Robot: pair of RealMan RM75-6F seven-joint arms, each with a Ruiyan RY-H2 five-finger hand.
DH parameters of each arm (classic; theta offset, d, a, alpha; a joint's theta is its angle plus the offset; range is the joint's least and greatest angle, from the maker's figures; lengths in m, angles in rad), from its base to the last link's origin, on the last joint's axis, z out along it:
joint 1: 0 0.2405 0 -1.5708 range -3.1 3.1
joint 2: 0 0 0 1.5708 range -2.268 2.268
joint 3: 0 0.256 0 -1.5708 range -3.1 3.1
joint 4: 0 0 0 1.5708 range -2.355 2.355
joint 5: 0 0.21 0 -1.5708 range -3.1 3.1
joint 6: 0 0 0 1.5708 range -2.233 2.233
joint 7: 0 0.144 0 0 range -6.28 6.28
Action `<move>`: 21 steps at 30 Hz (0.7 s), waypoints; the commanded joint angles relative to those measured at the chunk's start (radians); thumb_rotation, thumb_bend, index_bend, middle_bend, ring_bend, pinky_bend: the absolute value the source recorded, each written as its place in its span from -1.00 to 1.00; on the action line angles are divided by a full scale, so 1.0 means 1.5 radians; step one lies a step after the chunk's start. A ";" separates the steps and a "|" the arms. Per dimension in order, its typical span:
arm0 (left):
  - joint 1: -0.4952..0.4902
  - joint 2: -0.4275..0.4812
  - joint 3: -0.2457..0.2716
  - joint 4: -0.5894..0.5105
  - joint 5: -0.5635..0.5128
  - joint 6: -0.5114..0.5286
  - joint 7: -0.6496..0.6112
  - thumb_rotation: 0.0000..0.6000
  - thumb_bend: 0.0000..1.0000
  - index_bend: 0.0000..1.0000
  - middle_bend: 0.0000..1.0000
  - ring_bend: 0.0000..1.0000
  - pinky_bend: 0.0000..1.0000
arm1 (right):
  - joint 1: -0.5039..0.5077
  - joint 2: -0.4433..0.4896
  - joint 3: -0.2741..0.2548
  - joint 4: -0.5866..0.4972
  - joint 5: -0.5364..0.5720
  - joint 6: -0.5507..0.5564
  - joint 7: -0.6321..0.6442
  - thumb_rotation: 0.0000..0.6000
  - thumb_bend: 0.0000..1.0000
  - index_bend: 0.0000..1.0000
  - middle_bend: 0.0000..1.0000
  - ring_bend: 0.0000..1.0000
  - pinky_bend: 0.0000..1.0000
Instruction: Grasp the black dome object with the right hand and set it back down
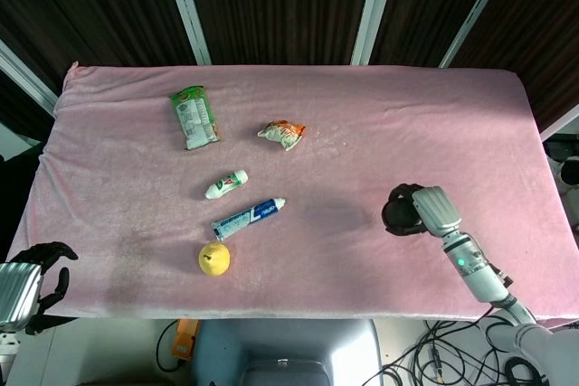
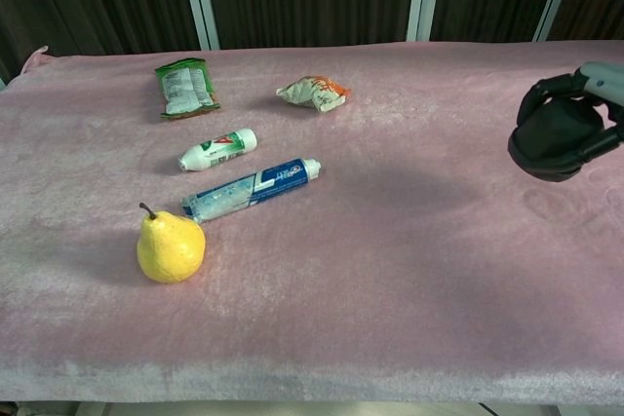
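A: Where is the black dome object (image 2: 548, 141)?

B: At the table's (image 1: 362, 124) right side, gripped by the right hand (image 2: 575, 124), fingers wrapped over it. The chest view shows it lifted clear of the pink cloth.

A: And the head view?

B: Only there, the left hand (image 1: 41, 270) shows, off the near left corner, fingers loosely curled, holding nothing.

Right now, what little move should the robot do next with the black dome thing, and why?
Probably raise it further above the pink cloth. The right hand grips the black dome object, which looks lifted clear of the cloth in the chest view, so carrying on with the lift is what comes next.
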 commanded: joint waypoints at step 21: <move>-0.002 0.001 0.001 -0.002 0.000 -0.006 0.003 1.00 0.14 -0.08 -0.21 -0.31 -0.05 | -0.015 0.073 0.021 -0.087 0.040 -0.075 -0.248 1.00 -0.74 0.73 0.38 0.39 0.71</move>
